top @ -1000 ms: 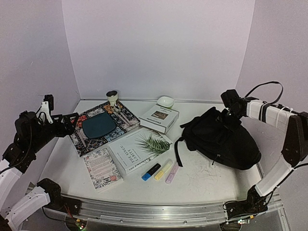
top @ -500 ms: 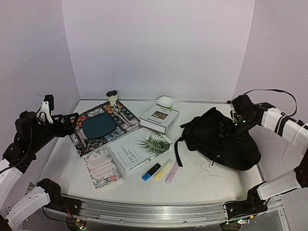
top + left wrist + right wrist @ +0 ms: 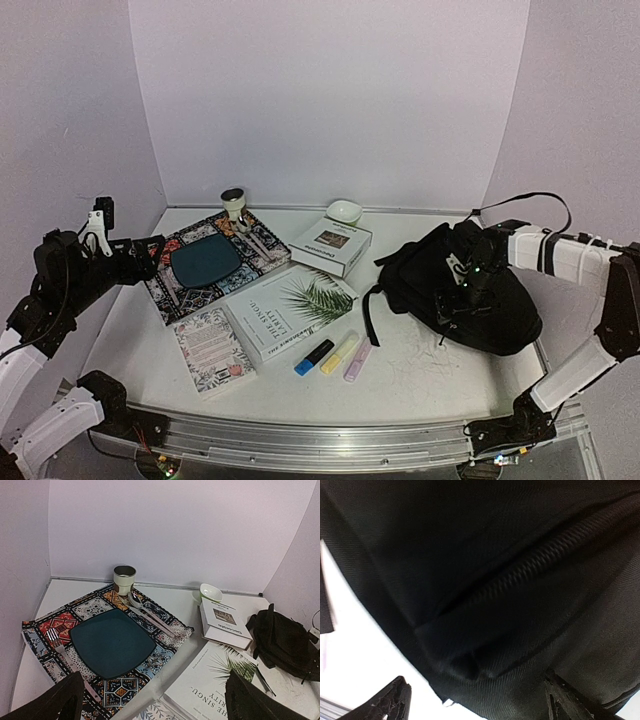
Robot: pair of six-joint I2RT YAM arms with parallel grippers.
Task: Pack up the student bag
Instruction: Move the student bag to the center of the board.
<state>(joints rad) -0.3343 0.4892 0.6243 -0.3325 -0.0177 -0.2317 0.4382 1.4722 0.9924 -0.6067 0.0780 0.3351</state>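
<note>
The student bag point(image 3: 460, 290), a large black fabric backpack with a long strap, lies on the right of the table; it also shows at the right edge of the left wrist view point(image 3: 285, 642). My right gripper point(image 3: 466, 283) hangs open just over the bag's top; its wrist view is filled with black fabric and a zip point(image 3: 530, 575), fingertips wide apart at the bottom corners. My left gripper point(image 3: 150, 250) is open and empty, raised at the far left beside the patterned mat point(image 3: 205, 262). Books point(image 3: 288, 312) and highlighters point(image 3: 338, 355) lie in the middle.
A dark teal plate point(image 3: 205, 260) with cutlery sits on the mat, a cup point(image 3: 233, 203) behind it. A white boxed book point(image 3: 331, 245) and small white bowl point(image 3: 344, 211) stand at the back. A floral notebook point(image 3: 213, 350) lies front left.
My right gripper has come down and leftward from above the bag's far side to just over its top fabric. The left arm has not moved.
</note>
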